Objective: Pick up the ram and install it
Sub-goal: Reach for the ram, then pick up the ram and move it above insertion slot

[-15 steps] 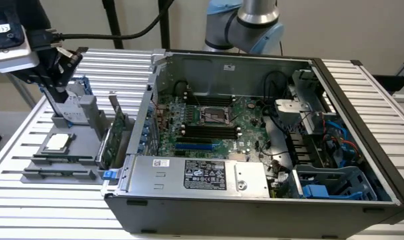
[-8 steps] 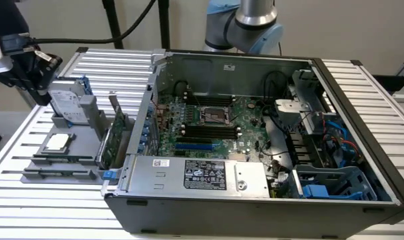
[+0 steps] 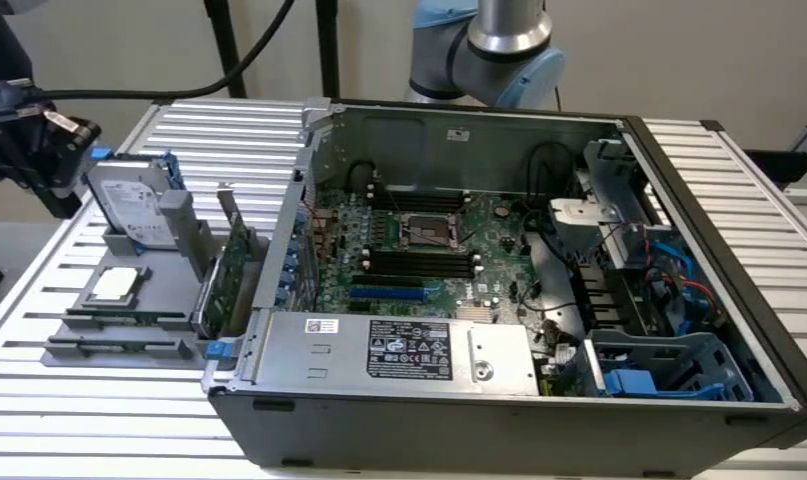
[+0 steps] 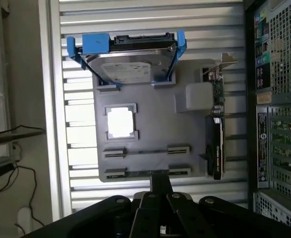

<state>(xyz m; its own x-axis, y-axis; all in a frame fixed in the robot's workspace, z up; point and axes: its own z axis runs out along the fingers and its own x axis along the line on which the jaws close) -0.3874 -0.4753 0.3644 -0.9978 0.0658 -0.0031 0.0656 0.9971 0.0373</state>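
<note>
Black fingers of the claw (image 4: 161,179) are pressed together, and I see nothing between them. The claw hangs above the desk (image 3: 96,420), well over the grey holder (image 4: 155,129). Its tip is in line with the holder's edge that faces the desk's front edge.

Just past the tip stand two rows of slotted supports (image 4: 114,152), one pair in each row. A thin dark line goes from support to support. I judge that the ram stands there on its edge, but no green stick is clear to me, so I cannot tell which row has it. Its long axis would then lie along the desk's slats. The claw's fingers seem to close along this same line, not across it.

Farther on the holder lies the CPU (image 4: 120,122). At the far edge the hard drive (image 4: 130,67) leans in its blue rails. The card (image 4: 216,148) stands at the edge beside the case (image 3: 510,420).

Inside the case, the black slots (image 3: 423,262) of the motherboard also run along the slats. They look unfilled, so the ram is not yet installed.
</note>
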